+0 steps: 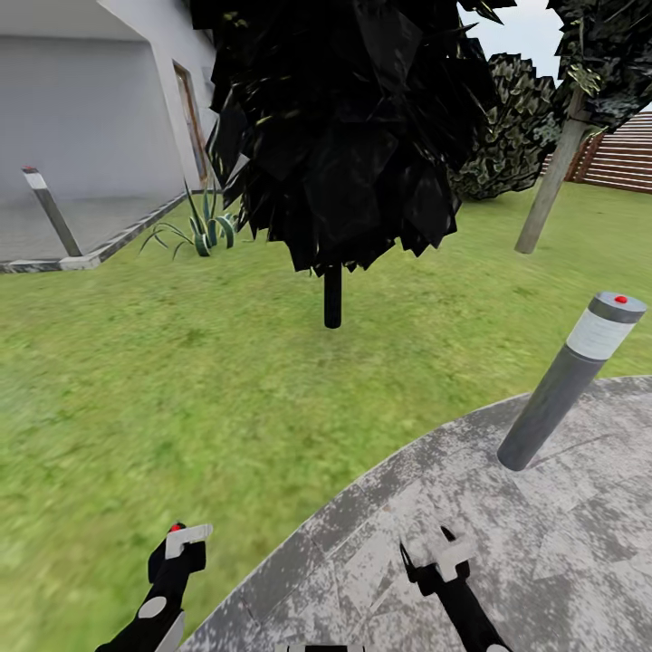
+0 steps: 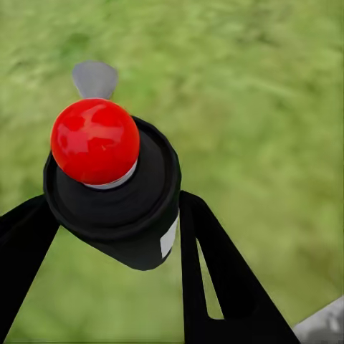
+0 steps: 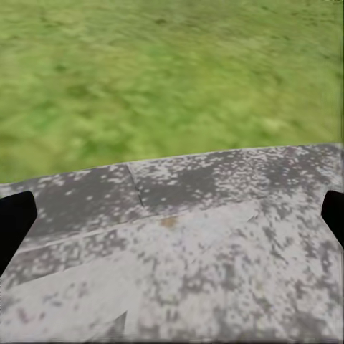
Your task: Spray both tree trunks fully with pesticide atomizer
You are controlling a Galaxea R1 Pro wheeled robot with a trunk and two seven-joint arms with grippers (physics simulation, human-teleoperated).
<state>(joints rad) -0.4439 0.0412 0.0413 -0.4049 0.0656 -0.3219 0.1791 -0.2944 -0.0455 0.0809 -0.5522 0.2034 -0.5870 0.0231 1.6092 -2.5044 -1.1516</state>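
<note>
My left gripper (image 1: 181, 541) is low over the grass at the bottom left of the head view, shut on the pesticide atomizer (image 2: 115, 208). This is a small dark bottle with a round red top (image 2: 94, 141), held between the two black fingers. My right gripper (image 1: 433, 554) hangs open over the grey stone floor (image 1: 543, 552), and nothing sits between its fingers (image 3: 16, 218). One pale grey-brown tree trunk (image 1: 549, 192) rises from the lawn at the far right, well ahead of both grippers.
A dark-leaved thin-stemmed tree (image 1: 332, 294) stands straight ahead on the grass. A grey bollard light (image 1: 566, 389) stands on the paving at right, another (image 1: 50, 210) at far left by the house. A spiky plant (image 1: 204, 228), a bush and slat fence (image 1: 625, 156) lie beyond.
</note>
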